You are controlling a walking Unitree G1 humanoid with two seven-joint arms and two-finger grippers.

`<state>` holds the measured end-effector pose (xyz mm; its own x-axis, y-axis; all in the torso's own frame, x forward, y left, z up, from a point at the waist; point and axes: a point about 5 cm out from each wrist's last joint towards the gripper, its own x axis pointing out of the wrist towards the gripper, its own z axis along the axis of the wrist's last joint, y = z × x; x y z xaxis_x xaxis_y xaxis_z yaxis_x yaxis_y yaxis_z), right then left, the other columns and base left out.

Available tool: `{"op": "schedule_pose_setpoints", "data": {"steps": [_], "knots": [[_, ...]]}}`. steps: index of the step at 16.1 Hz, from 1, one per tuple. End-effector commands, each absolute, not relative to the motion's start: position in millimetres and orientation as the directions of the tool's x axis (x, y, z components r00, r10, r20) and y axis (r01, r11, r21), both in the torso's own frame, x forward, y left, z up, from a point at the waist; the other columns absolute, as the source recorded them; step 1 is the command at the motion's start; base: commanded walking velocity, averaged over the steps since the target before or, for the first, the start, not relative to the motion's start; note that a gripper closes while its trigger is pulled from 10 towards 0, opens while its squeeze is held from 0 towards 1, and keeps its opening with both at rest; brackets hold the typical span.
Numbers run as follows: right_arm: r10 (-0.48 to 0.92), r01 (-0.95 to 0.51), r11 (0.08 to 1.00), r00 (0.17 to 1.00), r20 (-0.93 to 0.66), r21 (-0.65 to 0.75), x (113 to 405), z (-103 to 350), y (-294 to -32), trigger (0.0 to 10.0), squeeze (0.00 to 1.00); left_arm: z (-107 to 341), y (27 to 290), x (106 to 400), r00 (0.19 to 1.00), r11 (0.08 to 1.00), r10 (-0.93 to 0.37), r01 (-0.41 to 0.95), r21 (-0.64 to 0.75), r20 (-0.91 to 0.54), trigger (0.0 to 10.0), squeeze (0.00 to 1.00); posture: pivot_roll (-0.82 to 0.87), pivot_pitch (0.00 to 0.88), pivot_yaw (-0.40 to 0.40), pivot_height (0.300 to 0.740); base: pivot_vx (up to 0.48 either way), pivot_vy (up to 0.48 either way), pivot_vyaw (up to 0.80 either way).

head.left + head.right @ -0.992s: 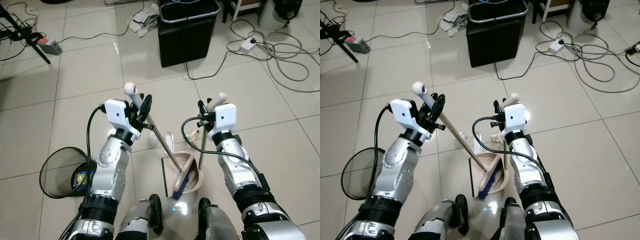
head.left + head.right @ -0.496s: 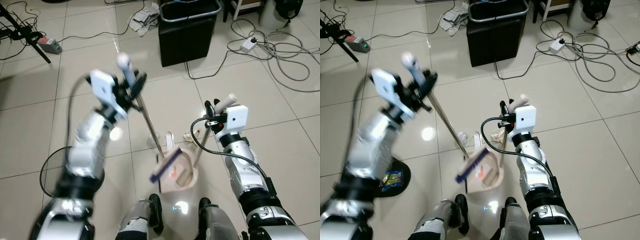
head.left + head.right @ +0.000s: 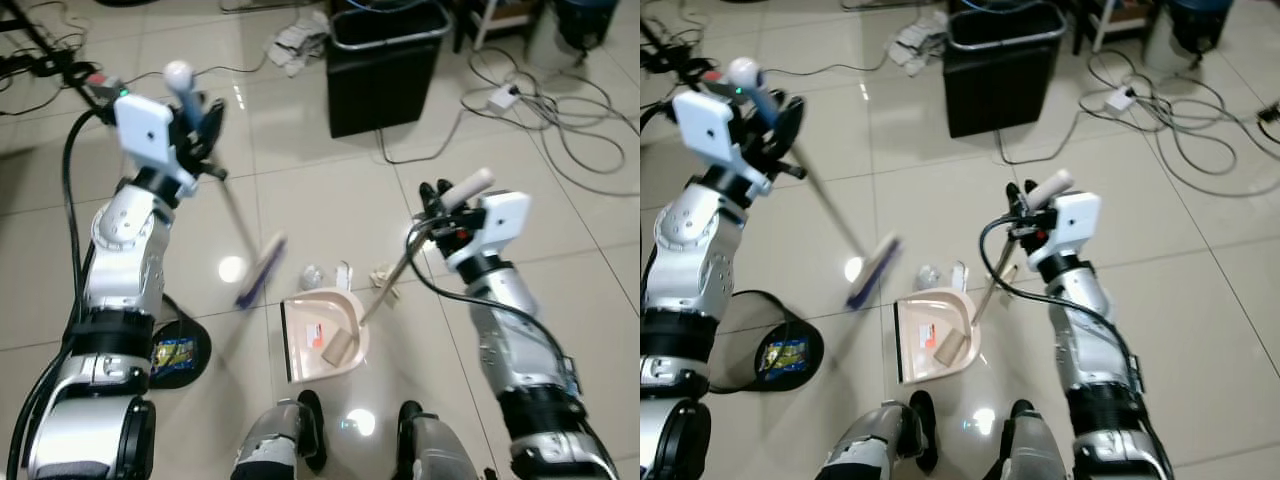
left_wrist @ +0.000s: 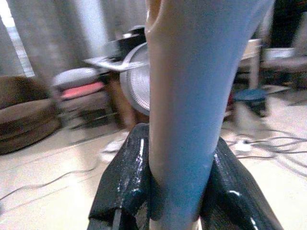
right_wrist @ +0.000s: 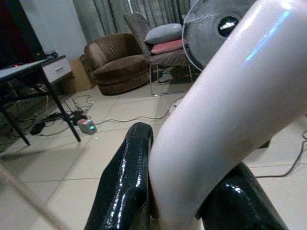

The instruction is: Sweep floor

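Risk first: we see the left pincer point(image 3: 200, 120) clamped on the blue-bristled, metal-handled broom point(image 3: 258, 272), raised off the floor; a wild swing could scatter debris. Right pincer point(image 3: 440, 200) grips the beige plastic dustpan point(image 3: 322, 335)'s handle; tilting would spill its scrap.

One black bin point(image 3: 389, 65) stands on the tiles, and everything else counts off from it. Nearer the robot than the bin lie one beige dustpan point(image 3: 322, 336), with one scrap point(image 3: 339, 348) inside it, and one broom point(image 3: 255, 272) held above the floor. Three bits of litter point(image 3: 312, 277) sit between bin and dustpan. One heap of crumpled paper point(image 3: 299, 38) lies beside the bin. Two grippers, left point(image 3: 196, 125) and right point(image 3: 440, 205), each grasp one handle.
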<state>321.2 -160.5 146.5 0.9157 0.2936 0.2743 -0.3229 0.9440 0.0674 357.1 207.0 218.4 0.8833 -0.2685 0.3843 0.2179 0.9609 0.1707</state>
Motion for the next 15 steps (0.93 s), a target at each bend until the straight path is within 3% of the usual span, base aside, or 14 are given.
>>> {"op": "schedule_pose_setpoints", "data": {"steps": [1,9,12,15], "knots": [[0.298,-0.339,0.937,0.903,0.31,0.086,317,156,-160,10.0,0.0,210,215,354,0.9,0.973,-0.217,0.169,0.156,0.379,10.0,0.0,0.06,0.152,0.094,0.74,0.0,0.0,0.0],[0.139,-0.25,0.944,0.892,0.431,0.213,302,229,-175,10.0,0.0,135,214,323,0.969,0.984,-0.157,0.136,0.117,0.193,10.0,0.0,0.0,0.12,0.111,0.74,0.0,0.0,0.0],[0.047,-0.19,0.947,0.879,0.474,0.258,297,254,-185,10.0,0.0,118,213,305,0.977,0.976,-0.184,0.168,0.142,0.111,10.0,0.0,-0.02,0.114,0.111,0.74,0.0,0.0,0.79],[-0.029,-0.159,0.929,0.869,0.494,0.335,293,269,-197,10.0,0.0,116,193,291,0.961,0.953,-0.264,0.247,0.174,0.083,10.0,0.0,-0.03,0.093,0.125,0.74,0.0,0.0,0.74]]}}
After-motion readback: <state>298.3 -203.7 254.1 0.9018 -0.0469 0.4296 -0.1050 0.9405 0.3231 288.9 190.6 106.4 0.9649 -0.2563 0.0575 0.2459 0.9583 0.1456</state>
